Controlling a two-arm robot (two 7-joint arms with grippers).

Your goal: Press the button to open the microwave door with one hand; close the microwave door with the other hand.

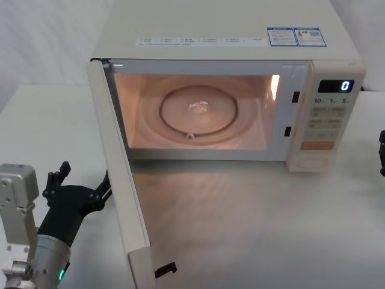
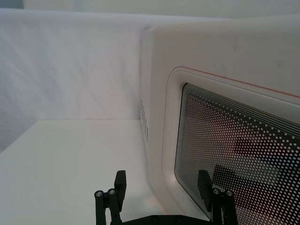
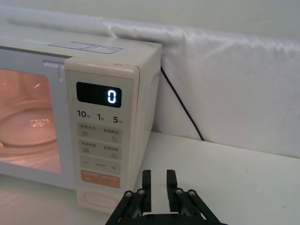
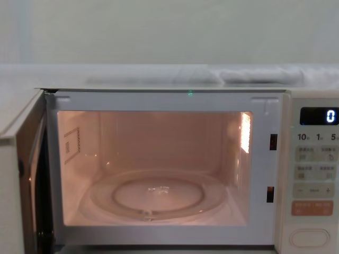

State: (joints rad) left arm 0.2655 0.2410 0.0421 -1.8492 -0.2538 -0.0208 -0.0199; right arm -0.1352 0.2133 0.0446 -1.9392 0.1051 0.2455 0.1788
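The microwave door point(image 1: 123, 180) stood swung wide open toward the robot, hinged at the left of the oven, and the cavity behind it was lit, with the glass turntable point(image 1: 200, 113) lying flat inside. The left gripper point(image 1: 81, 189) hung low at the outer face of the door, just to its left, fingers spread wide and holding nothing. From the left wrist view the door's dotted dark window point(image 2: 239, 150) lay straight ahead of that gripper point(image 2: 164, 190); one fingertip point(image 2: 204, 185) sat in front of the window and the other point(image 2: 121, 183) was clear of the door, over the white table point(image 2: 70, 164). Whether any finger touched the panel could not be told.

The right gripper point(image 3: 158, 187) hovered off the right front corner of the microwave, its fingers close together with a narrow gap and nothing between them. The button point(image 3: 100, 200) lay just to that gripper's left, at the bottom of the keypad panel point(image 3: 98, 140), untouched. Above it, the display point(image 3: 99, 94) showed 0.
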